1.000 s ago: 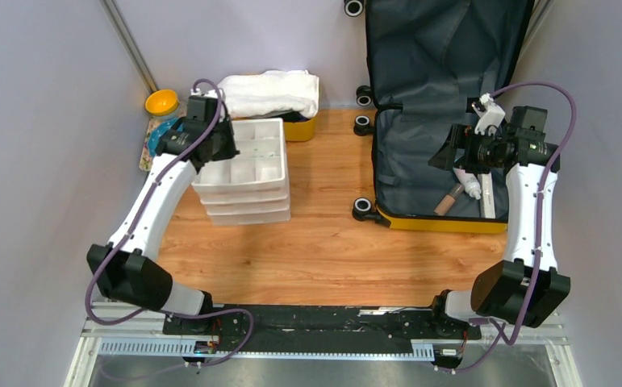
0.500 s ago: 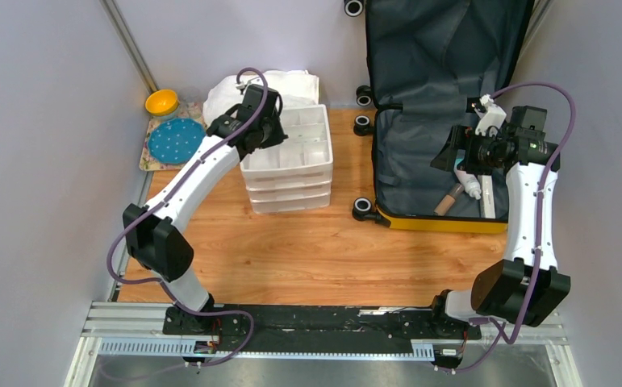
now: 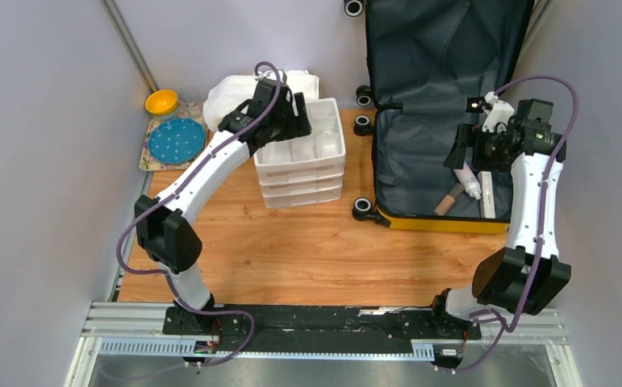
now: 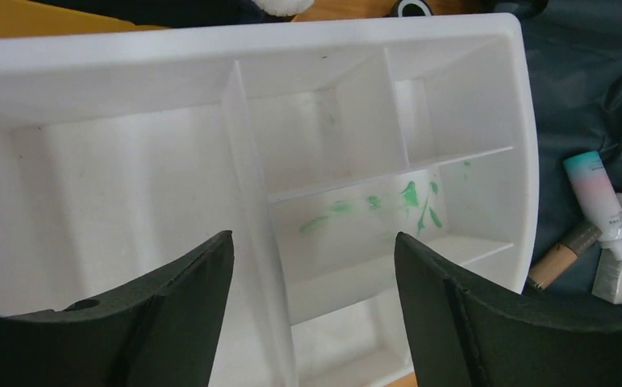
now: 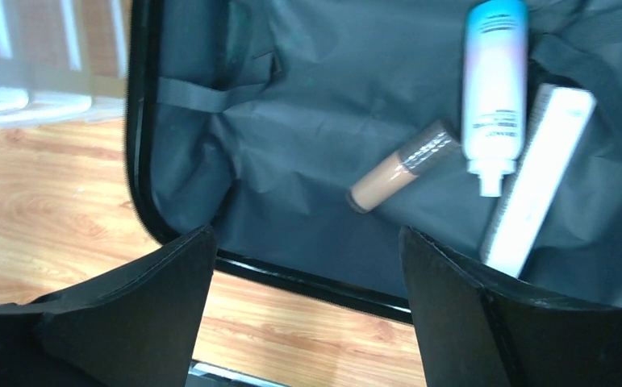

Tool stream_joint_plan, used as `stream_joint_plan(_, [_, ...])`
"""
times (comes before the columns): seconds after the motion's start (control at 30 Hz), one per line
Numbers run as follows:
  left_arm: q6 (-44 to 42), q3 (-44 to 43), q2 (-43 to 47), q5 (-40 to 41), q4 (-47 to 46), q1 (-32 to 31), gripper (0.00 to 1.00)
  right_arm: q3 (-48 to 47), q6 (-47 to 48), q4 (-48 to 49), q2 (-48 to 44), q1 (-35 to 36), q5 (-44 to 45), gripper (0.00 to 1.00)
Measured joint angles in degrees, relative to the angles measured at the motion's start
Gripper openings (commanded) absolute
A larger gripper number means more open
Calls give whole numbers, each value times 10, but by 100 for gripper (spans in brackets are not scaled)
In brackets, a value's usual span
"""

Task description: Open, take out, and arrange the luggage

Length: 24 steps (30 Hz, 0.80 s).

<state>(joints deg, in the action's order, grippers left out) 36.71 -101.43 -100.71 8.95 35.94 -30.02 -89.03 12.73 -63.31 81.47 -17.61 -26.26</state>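
- We see the suitcase at the far right of the table, lying open. Its lower half rests flat with the grey lining facing up and a strip of yellow shell along the near edge. The lid stands upright against the back wall.
- Its black wheels line its left side.
- Three small things lie in the near right corner of the lining: a white and blue tube, a tan stick and a flat white box. The tube and the box lie side by side, and the stick is just to their left.
- Our right gripper hangs above that half of the suitcase, near its near edge. Its jaws are spread wide with nothing between them.
- Our left gripper is over the back of a stack of white divided trays, which stands just left of the suitcase.
- Its jaws are wide apart and grip nothing. A divider of the top tray runs between them, touching neither finger.
- Green smears mark one compartment of that top tray.
- Behind the trays lies a white towel. At the far left are a teal plate and a yellow bowl.
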Motion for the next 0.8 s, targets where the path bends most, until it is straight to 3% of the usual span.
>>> stream_joint_plan(0.2, [-110, 26, 55, -55, -29, 61, 82, -60, 21, -49, 61, -33, 54, 82])
stream_joint_plan(0.43, [-156, 169, 198, -175, -131, 176, 83, -67, 20, -85, 152, -47, 107, 78])
stream_joint_plan(0.8, [-180, 244, 214, -371, -184, 182, 84, -192, 67, -67, 299, -43, 129, 73])
